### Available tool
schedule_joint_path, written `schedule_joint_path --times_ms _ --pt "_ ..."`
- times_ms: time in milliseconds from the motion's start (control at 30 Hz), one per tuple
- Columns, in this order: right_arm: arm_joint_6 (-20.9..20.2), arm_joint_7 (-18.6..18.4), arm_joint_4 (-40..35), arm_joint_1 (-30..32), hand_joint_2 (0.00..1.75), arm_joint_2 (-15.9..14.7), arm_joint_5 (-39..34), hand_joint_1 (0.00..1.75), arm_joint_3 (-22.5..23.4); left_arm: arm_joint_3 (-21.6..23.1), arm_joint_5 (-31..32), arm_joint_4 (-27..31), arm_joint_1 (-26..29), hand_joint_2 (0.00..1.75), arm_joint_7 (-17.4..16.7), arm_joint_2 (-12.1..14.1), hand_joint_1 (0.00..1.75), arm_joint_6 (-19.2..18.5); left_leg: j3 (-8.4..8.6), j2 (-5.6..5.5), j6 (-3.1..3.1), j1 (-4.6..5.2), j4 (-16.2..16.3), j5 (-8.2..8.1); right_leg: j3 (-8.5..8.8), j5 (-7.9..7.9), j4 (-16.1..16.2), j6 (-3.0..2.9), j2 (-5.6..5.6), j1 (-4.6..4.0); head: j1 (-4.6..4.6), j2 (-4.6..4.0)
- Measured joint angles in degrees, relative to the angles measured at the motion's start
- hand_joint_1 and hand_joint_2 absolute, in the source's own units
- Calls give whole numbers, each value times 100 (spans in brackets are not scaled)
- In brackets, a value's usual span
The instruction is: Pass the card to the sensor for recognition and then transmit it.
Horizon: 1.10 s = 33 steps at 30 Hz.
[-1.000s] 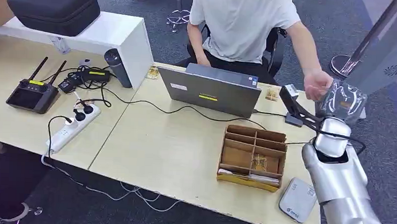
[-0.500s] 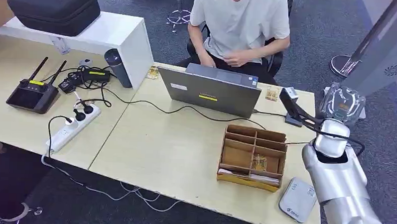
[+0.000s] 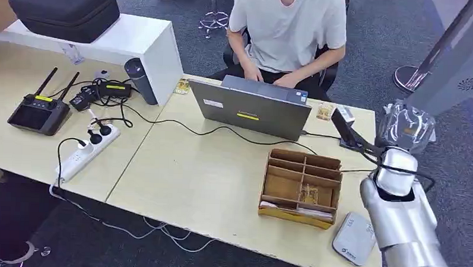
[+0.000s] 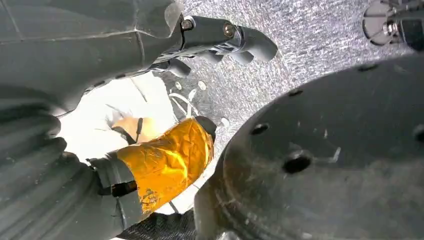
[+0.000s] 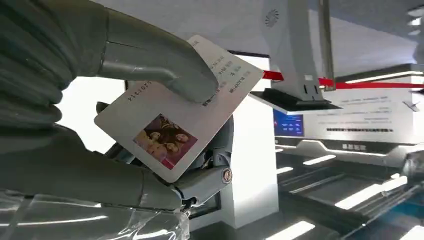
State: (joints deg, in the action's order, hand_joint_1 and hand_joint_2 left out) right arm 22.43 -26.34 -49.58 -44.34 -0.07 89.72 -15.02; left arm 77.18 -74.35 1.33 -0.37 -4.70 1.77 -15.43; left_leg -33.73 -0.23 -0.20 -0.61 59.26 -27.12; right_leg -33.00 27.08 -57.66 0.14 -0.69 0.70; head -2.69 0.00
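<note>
Right wrist view showed the right hand point(image 5: 150, 125) pinching the card point(image 5: 180, 107) between thumb and fingers. The left hand point(image 4: 150, 55) hung with fingers nearly straight, holding nothing.

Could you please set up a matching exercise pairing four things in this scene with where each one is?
Things:
1. card
2. laptop
3. black case
4. cardboard organizer

Places:
A. on the white shelf, far left
B. pinched by the right hand
C. in front of the seated person
D. on the table beside the grey sensor pad

Pairs: 1-B, 2-C, 3-A, 4-D
</note>
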Motion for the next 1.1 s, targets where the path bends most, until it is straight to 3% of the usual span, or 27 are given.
schedule_joint_path --times_ms 67,100,133,167,200,333,433,667,867,933,1067,1100 --pt "-331 -83 -1431 1043 175 -83 0 175 -42 0 -224 0 16 175 -9 -88 0 169 -1 -6 3 2 0 -8 -2 6 3 2 -5 0 -2 -2" --pt "-380 -647 -3062 2247 175 -591 0 175 -282 -24 -414 0 68 175 66 -208 0 306 -4 -30 9 2 0 -17 7 22 14 14 -29 0 -2 0" --pt "-108 -614 -3937 3120 175 -980 0 175 -225 -59 -490 -2 139 175 136 -247 0 357 -3 -39 17 3 0 -29 14 29 17 17 -36 1 2 0" --pt "112 -230 -4304 3630 175 -1054 0 175 -30 -61 -490 -4 160 175 177 -276 0 361 -6 -35 13 4 0 -39 15 31 17 14 -33 1 4 0" --pt "432 801 -4657 4222 175 -930 0 175 431 -63 -486 -22 170 175 194 -295 0 361 -1 1 23 8 -1 -51 14 31 17 13 -4 4 -2 0" --pt "575 1603 -4856 4606 175 -662 -2 175 1087 -63 -468 -28 169 175 227 -302 0 352 8 7 16 6 -1 -54 14 32 16 12 -1 2 -5 0" --pt "627 2005 -4865 4751 175 -443 -4 175 1638 -63 -440 -37 169 175 247 -302 0 341 10 6 19 5 -1 -47 16 30 15 10 -1 1 -2 0" --pt "669 2212 -4859 4869 175 -169 -6 175 2220 -64 -424 -48 164 175 262 -304 0 332 10 8 15 6 -1 -43 17 26 15 7 2 2 -2 0" --pt "588 2759 -4386 4837 175 140 -113 175 2621 -66 -374 -48 155 175 293 -304 0 337 11 7 15 6 -1 -42 17 26 15 7 -1 2 0 0" --pt "307 2537 -4456 4987 175 284 -19 175 2559 -79 -411 -50 155 175 291 -326 0 396 10 6 15 4 -1 -42 18 27 15 7 -1 1 2 0" --pt "-112 1444 -4640 5281 175 326 -4 175 1840 -166 -470 -57 154 175 282 -361 0 477 13 18 14 4 -3 -43 14 29 13 4 9 0 -5 0" --pt "-140 1364 -4662 5302 175 326 -4 175 1674 -175 -473 -59 154 175 280 -365 0 488 14 23 14 4 -3 -43 14 29 13 4 13 0 -2 0"
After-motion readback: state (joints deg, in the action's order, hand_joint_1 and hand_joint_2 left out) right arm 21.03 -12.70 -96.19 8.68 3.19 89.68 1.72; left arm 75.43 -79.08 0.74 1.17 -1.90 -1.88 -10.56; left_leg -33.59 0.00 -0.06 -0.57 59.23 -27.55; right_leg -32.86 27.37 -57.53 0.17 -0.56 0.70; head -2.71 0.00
